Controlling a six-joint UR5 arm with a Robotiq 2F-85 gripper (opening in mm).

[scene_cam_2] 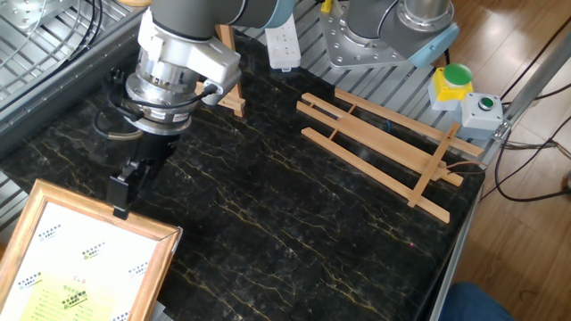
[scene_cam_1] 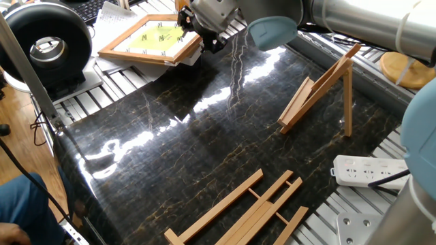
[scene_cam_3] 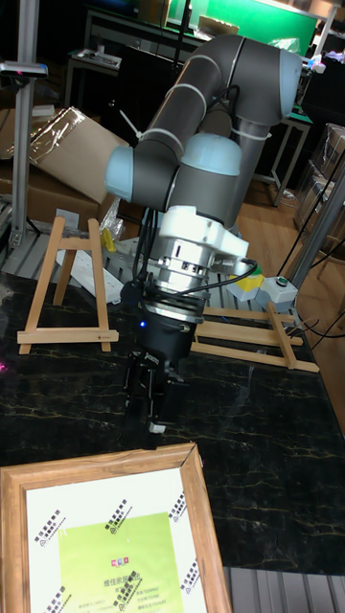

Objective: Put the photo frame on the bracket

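Observation:
The photo frame (scene_cam_1: 151,39) (scene_cam_2: 80,267) (scene_cam_3: 110,536), light wood around a yellow picture and white mat, lies flat and face up at the table's far left end. My gripper (scene_cam_1: 193,30) (scene_cam_2: 120,190) (scene_cam_3: 149,407) points down just above the frame's edge near a corner. Its black fingers stand slightly apart with nothing between them. The bracket (scene_cam_1: 320,92) (scene_cam_3: 62,287), a small A-shaped wooden easel, stands upright on the dark marble top, well away from the frame. In the other fixed view my arm hides most of the bracket (scene_cam_2: 234,94).
A flat easel of long wooden slats (scene_cam_1: 245,211) (scene_cam_2: 384,147) lies on the table. A white power strip (scene_cam_1: 364,170) (scene_cam_2: 284,36) rests on the metal rails. A black round device (scene_cam_1: 48,44) sits beside the frame, and paper sheets (scene_cam_1: 112,17) lie under it. A button box (scene_cam_2: 468,94) is at the edge.

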